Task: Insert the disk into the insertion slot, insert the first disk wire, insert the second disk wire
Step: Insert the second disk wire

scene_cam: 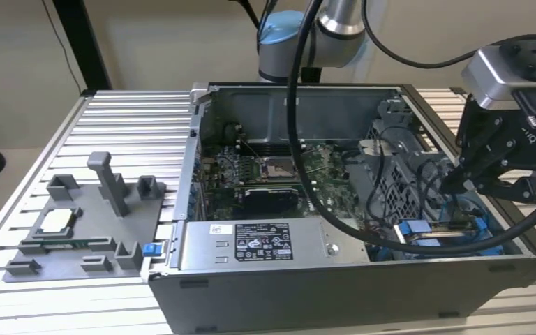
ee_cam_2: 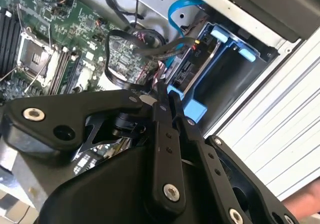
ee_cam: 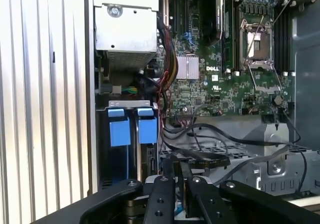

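Item: open computer case [scene_cam: 343, 279] on a ribbed aluminium bench [scene_cam: 109, 125], plain pale wall behind.

Disk [ee_cam_2: 197, 67]: seated in the insertion slot [scene_cam: 454, 234], lower right of the exterior view, blue frame showing.

Tool [ee_cam_2: 167, 97]: jaws together, apparently pinching a thin black wire beside the disk's edge.

Step judged: first wire insertion.

Next move calls for fine alignment with the connector.

Grey fixture tray [scene_cam: 82, 223]: lower left.
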`<state>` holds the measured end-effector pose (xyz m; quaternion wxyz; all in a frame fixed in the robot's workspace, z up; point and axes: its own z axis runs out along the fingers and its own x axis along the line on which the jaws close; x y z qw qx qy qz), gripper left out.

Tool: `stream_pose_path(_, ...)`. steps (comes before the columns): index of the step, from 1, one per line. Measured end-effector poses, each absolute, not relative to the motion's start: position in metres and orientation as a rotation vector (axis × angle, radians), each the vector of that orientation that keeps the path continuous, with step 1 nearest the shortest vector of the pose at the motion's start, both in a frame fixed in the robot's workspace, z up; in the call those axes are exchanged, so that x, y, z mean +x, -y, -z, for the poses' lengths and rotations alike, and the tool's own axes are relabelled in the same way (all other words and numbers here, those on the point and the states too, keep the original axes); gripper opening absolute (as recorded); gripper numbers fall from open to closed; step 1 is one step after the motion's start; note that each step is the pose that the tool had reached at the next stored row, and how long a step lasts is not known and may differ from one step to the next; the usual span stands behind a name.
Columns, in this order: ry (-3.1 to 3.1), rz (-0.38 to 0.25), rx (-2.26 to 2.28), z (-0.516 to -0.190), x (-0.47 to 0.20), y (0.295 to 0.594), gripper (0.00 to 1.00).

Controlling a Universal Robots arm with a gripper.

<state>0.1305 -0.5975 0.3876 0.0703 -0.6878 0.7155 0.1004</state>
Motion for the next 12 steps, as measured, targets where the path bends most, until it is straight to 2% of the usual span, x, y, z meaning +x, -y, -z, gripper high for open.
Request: stream_pose_path(12, -2.113, -0.236, -2.056, -0.3779, 0.1230, 0.5975, 0.00)
